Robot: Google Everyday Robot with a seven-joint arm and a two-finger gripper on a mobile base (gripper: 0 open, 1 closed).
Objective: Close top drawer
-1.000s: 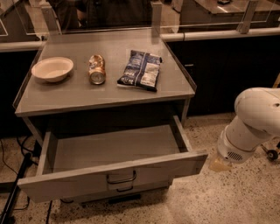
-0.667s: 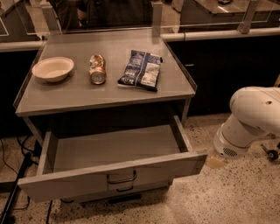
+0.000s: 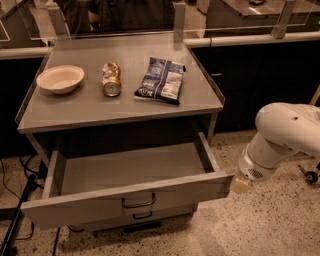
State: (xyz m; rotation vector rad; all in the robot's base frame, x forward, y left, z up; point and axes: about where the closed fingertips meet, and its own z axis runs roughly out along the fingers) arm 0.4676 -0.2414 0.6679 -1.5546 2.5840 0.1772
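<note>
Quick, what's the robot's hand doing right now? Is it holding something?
Gripper: low on the right, right beside the right end of the open top drawer front; it is closed; whether it is holding anything cannot be told.

Speckled stone floor (image 3: 280, 230) under warm, dim light. A grey metal cabinet (image 3: 212, 127) stands against dark lower panels (image 3: 260, 85); its flat surface (image 3: 85, 107) has raised side rims. Behind it runs a pale rail (image 3: 250, 39) with upright posts (image 3: 179, 20) carrying clear screens (image 3: 235, 15). Black cables (image 3: 12, 172) lie at left. End effector (image 3: 241, 184): right of the cabinet, above the floor.
</note>
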